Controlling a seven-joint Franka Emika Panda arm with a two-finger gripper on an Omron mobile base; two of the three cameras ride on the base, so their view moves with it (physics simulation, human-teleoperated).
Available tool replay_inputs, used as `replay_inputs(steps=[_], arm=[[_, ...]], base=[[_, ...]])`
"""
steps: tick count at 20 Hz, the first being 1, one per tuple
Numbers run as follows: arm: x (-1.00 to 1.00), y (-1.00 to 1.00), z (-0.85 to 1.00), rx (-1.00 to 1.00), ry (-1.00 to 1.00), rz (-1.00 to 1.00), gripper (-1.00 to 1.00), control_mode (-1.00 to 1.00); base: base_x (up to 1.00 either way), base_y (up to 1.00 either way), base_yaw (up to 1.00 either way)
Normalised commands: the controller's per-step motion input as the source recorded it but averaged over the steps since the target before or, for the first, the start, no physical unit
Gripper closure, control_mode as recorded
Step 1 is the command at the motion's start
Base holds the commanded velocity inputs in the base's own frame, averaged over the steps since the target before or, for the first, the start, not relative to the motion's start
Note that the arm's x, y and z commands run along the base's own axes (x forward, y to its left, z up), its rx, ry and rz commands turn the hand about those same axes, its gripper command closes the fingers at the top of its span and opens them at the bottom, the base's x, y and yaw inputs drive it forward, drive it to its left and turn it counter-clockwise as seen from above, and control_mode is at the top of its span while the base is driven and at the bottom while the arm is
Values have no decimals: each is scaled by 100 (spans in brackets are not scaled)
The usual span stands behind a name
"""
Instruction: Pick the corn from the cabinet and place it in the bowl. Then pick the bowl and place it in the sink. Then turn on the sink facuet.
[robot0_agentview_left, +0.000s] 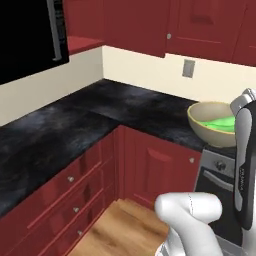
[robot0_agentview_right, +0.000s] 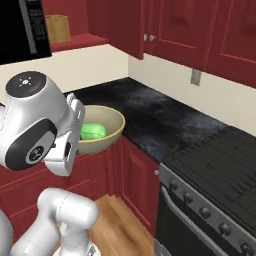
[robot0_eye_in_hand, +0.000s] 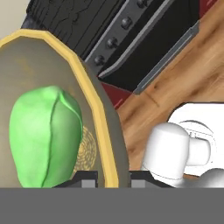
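My gripper (robot0_eye_in_hand: 113, 178) is shut on the rim of the tan bowl (robot0_eye_in_hand: 94, 109), one dark fingertip on each side of the yellow edge. The bright green corn (robot0_eye_in_hand: 43, 135) lies inside the bowl. In the left base view the bowl (robot0_agentview_left: 212, 131) hangs by the counter's edge beside my forearm, with the corn (robot0_agentview_left: 220, 123) showing in it. From the right base view the bowl (robot0_agentview_right: 111, 131) with the corn (robot0_agentview_right: 93, 131) sits just beyond my hand, off the counter's front. The sink and the sink facuet are out of view.
A black marbled counter (robot0_agentview_left: 75, 125) wraps the corner over red drawers and doors. A stove (robot0_agentview_right: 210, 165) with a row of knobs stands to the right, a black microwave (robot0_agentview_left: 27, 35) at the upper left. Wooden floor (robot0_agentview_left: 120, 225) lies below.
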Motion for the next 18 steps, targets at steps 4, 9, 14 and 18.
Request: replay_inputs(steps=[4,9,14,18], arm=[[0,0,0,0,0,0,100,100],[0,0,0,0,0,0,100,100],[0,0,0,0,0,0,100,100],[0,0,0,0,0,0,100,100]], base=[[-15,4,-73],[-3,1,-76],[0,1,-75],[0,0,-72]])
